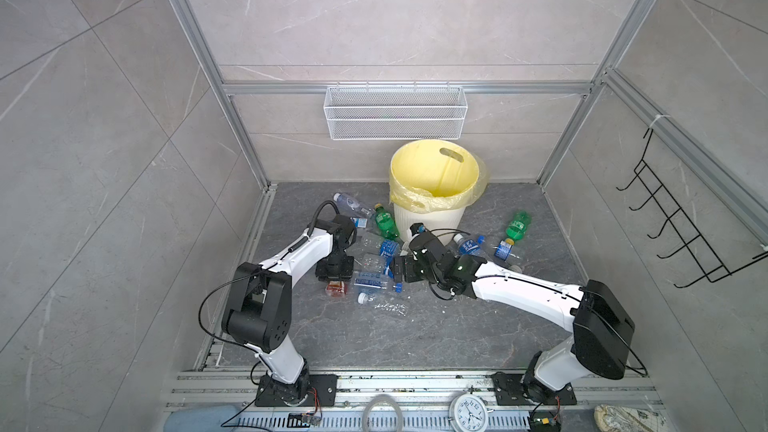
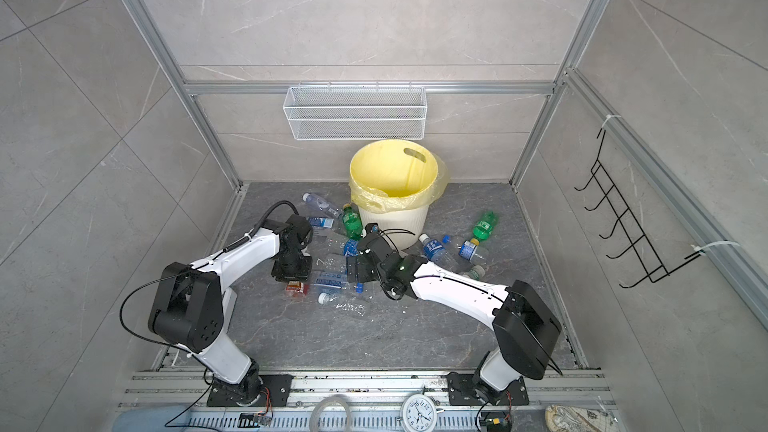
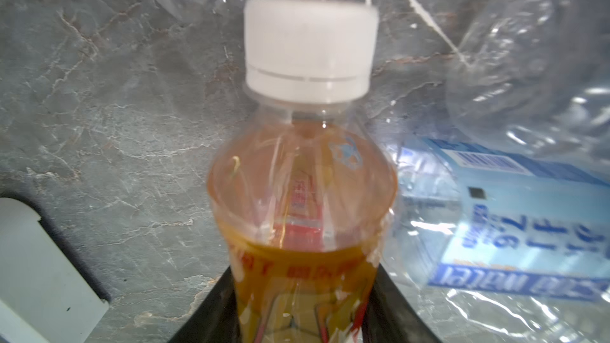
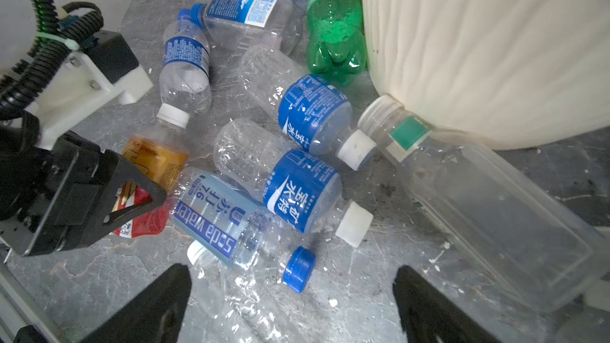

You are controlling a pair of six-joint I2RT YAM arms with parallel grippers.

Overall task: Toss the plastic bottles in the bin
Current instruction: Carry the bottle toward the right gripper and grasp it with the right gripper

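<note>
The cream ribbed bin (image 1: 430, 218) stands upright at the back of the tabletop (image 1: 415, 334), with only its yellow bag (image 1: 432, 168) showing inside (a white wire mesh basket (image 1: 395, 114) hangs on the rail above). The plastic bottles (image 1: 370, 280) lie scattered around its base, one green bottle (image 1: 385, 222) just beside its wall. The left gripper (image 3: 303, 268) presses its jaws against both sides of the amber-orange bottle (image 3: 303, 186), which lies on the tabletop. The right gripper (image 4: 292, 272) hovers over clear bottles, jaws spread wide, holding nothing.
</note>
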